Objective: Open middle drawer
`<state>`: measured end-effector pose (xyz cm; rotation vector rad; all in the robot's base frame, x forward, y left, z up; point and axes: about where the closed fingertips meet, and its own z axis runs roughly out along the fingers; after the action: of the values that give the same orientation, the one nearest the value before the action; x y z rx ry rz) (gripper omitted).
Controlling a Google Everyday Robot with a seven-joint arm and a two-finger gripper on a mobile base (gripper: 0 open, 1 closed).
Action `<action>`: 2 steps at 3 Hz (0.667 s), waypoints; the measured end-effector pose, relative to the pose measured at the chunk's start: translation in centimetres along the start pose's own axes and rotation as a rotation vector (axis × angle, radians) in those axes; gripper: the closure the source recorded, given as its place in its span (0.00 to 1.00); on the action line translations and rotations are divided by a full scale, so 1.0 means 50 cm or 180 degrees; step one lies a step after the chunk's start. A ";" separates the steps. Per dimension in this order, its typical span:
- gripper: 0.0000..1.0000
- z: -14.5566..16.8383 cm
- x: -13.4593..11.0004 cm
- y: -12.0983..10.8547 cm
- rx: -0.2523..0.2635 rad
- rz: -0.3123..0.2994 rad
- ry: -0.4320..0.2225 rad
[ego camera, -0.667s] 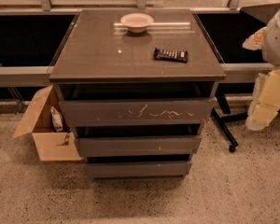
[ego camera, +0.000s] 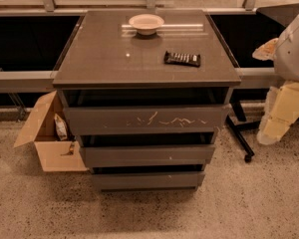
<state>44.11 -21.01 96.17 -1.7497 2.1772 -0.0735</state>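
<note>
In the camera view, my gripper (ego camera: 276, 123) hangs at the far right, off the cabinet's right side and touching nothing I can make out; it holds nothing visible, and I cannot tell how far it is open. The middle drawer (ego camera: 147, 155) lies to the left of the gripper and a little lower, well apart from it, its plain front carrying one tiny pale speck, with a dark gap showing above it. Just above it is the scratched top drawer (ego camera: 144, 119), and below it the lowest front (ego camera: 147, 179). Up and to the left of the gripper, the cabinet top (ego camera: 104, 59) carries a pale bowl (ego camera: 146, 23) and a dark flat packet (ego camera: 182, 59). Far left, beyond the cabinet, an open cardboard box (ego camera: 52, 151) stands on the floor.
</note>
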 end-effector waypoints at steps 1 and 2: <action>0.00 0.117 -0.014 0.027 -0.0204 -0.0275 -0.0358; 0.00 0.211 -0.030 0.052 -0.0414 -0.0439 -0.0682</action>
<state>45.08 -17.11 85.94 -1.8817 1.9464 0.2169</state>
